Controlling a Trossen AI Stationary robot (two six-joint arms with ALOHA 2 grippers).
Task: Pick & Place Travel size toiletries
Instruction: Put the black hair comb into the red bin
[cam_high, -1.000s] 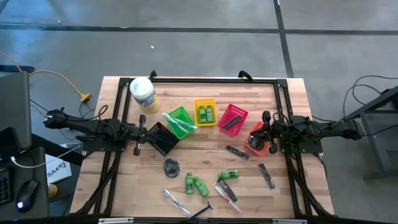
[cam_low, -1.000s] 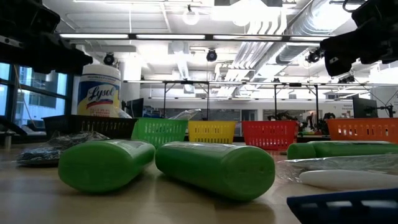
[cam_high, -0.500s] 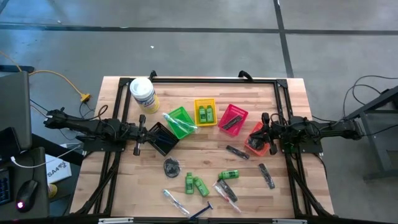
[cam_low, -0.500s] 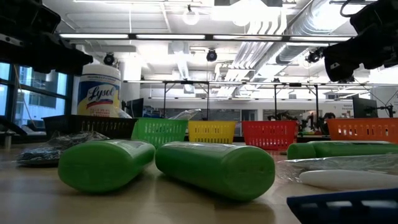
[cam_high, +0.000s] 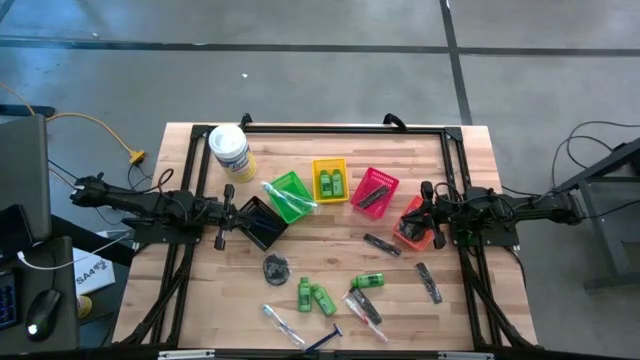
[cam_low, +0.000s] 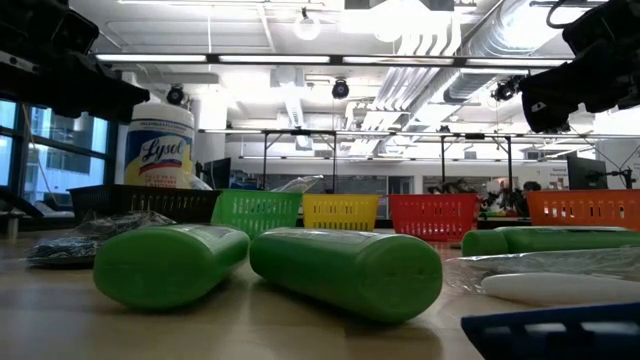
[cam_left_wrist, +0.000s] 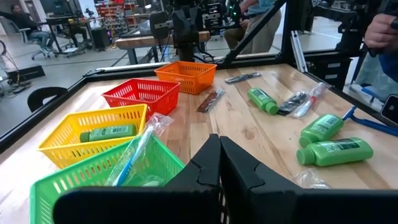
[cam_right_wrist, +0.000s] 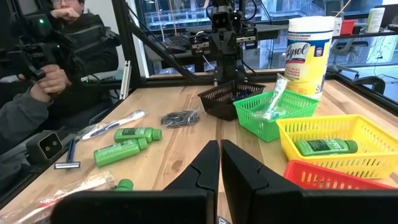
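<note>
Several toiletries lie loose on the near half of the table: green mini bottles (cam_high: 305, 293) (cam_high: 368, 281), a dark coiled bundle (cam_high: 276, 267), black combs (cam_high: 381, 244) (cam_high: 428, 282), clear tubes (cam_high: 282, 323) and a blue-handled razor (cam_high: 323, 340). More green bottles lie in the yellow basket (cam_high: 331, 181), a tube in the green basket (cam_high: 288, 197), and a comb in the pink-red basket (cam_high: 373, 190). My left gripper (cam_high: 228, 212) (cam_left_wrist: 219, 155) hovers shut beside the black basket (cam_high: 262, 222). My right gripper (cam_high: 428, 213) (cam_right_wrist: 219, 158) hovers shut at the orange basket (cam_high: 412, 228).
A white wipes tub with a yellow label (cam_high: 229, 150) stands at the far left corner. A black frame (cam_high: 340, 128) runs round the table's edges. A person sits beyond the table's near side (cam_right_wrist: 56, 74). Bare wood lies between the baskets and the loose items.
My right arm has shifted a little over the orange basket between the first and second earlier frames, and has stayed still since. Nothing on the table has moved.
</note>
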